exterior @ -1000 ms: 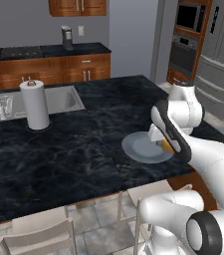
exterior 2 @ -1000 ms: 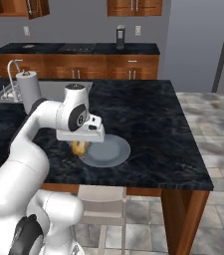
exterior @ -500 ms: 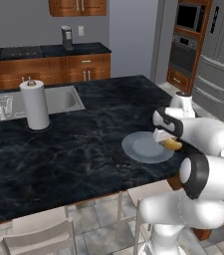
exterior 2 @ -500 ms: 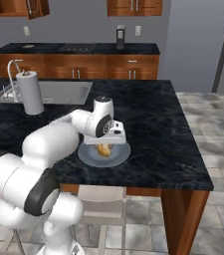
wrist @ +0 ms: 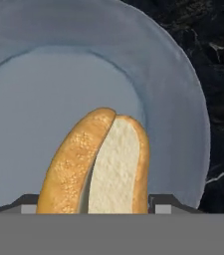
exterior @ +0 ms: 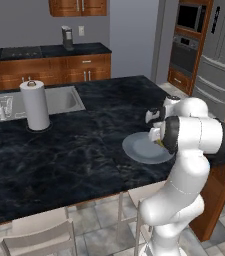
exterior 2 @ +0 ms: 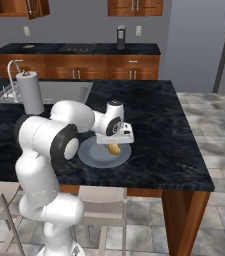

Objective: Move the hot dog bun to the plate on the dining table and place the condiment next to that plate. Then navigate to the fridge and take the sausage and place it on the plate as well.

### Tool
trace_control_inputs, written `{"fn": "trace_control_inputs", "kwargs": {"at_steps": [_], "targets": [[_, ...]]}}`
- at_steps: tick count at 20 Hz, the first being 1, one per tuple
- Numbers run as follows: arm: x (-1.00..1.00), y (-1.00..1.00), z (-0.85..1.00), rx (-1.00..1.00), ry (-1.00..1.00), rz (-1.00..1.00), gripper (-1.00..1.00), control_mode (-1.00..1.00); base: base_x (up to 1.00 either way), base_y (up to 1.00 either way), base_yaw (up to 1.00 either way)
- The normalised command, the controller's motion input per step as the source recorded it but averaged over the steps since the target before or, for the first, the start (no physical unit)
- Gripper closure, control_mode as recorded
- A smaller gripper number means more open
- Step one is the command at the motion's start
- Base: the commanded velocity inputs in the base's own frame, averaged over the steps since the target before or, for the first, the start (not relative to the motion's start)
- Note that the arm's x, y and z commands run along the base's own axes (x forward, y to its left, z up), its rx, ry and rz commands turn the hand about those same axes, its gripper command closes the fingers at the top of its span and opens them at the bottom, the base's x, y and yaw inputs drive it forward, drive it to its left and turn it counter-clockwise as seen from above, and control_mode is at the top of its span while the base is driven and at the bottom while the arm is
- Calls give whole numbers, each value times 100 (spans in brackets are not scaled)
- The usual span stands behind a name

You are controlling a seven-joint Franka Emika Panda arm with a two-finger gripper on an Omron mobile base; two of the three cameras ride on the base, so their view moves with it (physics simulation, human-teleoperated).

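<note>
My gripper (exterior 2: 115, 145) hangs low over the pale grey-blue plate (exterior 2: 96, 155) on the black dining table (exterior 2: 159, 130), shut on the hot dog bun (exterior 2: 114, 148). In the hand view the golden bun (wrist: 96, 164) stands between the two fingertips of the gripper (wrist: 96, 201), with the plate (wrist: 58, 64) just beyond it. From the left base camera, the arm hides most of the bun (exterior: 160, 143) at the right rim of the plate (exterior: 141, 149). The condiment (exterior: 67, 37) is out of view. The grey fridge (exterior: 219, 55) is at the far right. The sausage is out of view.
A white paper-towel roll (exterior: 35, 105) stands beside the inset steel sink (exterior: 59, 100), left of the plate. Chairs (exterior: 39, 235) are tucked under the table's near edge. A built-in oven (exterior: 186, 35) sits left of the fridge.
The arm has folded inward and carried the bun from the plate's near-left edge to over the plate's middle. The plate and paper-towel roll have stayed put.
</note>
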Motion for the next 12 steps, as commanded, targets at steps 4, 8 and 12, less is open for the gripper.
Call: {"fn": "trace_control_inputs", "kwargs": {"at_steps": [4, 8, 12], "targets": [[74, 0, -31, 0, 8, 0, 100, -100, 0, 0, 0], [11, 0, -16, 0, 2, 0, -100, -100, 0, 0, 0], [-34, 3, 6, 0, -7, 0, -100, -100, 0, 0, 0]]}}
